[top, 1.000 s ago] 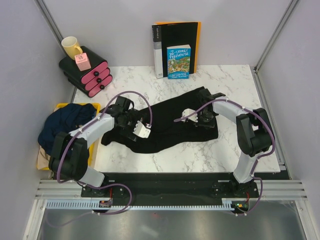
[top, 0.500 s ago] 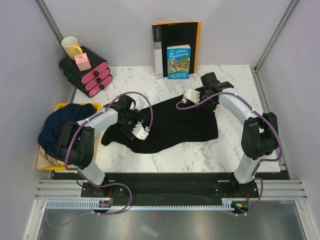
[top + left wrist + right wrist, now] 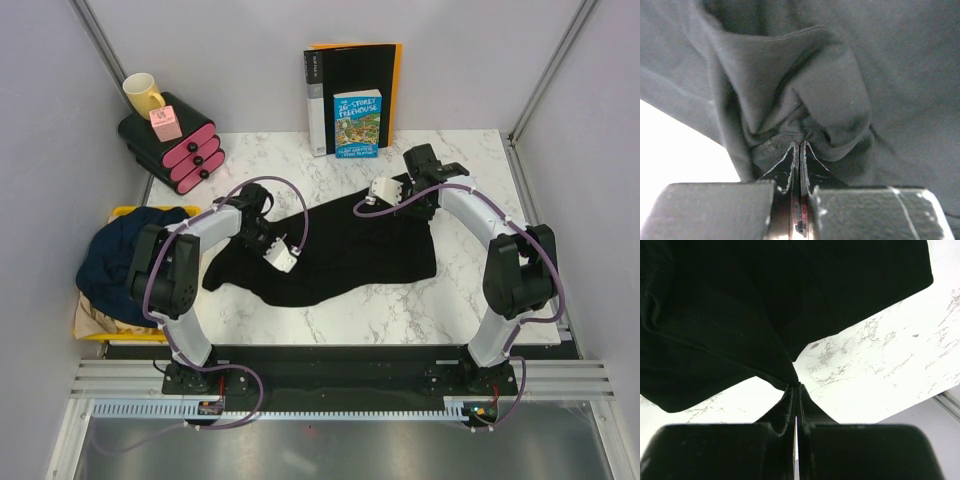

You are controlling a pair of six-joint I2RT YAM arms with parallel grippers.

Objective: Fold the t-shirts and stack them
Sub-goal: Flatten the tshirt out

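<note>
A black t-shirt [image 3: 350,250] lies spread and rumpled across the marble table [image 3: 470,290]. My left gripper [image 3: 262,240] is down on its left part, shut on a bunched fold of cloth [image 3: 840,75], with the pinch at the left gripper's tips [image 3: 800,144]. My right gripper [image 3: 398,196] is at the shirt's far edge, shut on a corner of the hem [image 3: 740,300] held slightly above the table [image 3: 865,365]; the right gripper's tips [image 3: 799,386] meet on the cloth. A dark navy t-shirt [image 3: 130,250] is piled at the left with a tan one [image 3: 88,318] under it.
The two piled shirts sit in a yellow bin [image 3: 125,211] off the table's left edge. A black binder with an orange back and a book [image 3: 352,100] stand at the far edge. A black-and-pink drawer stack with a yellow mug [image 3: 144,94] is at the far left corner.
My left gripper has gone from open to shut on a fold of the black shirt. My right gripper carried the shirt's corner from the middle toward the far edge, then stayed there.
</note>
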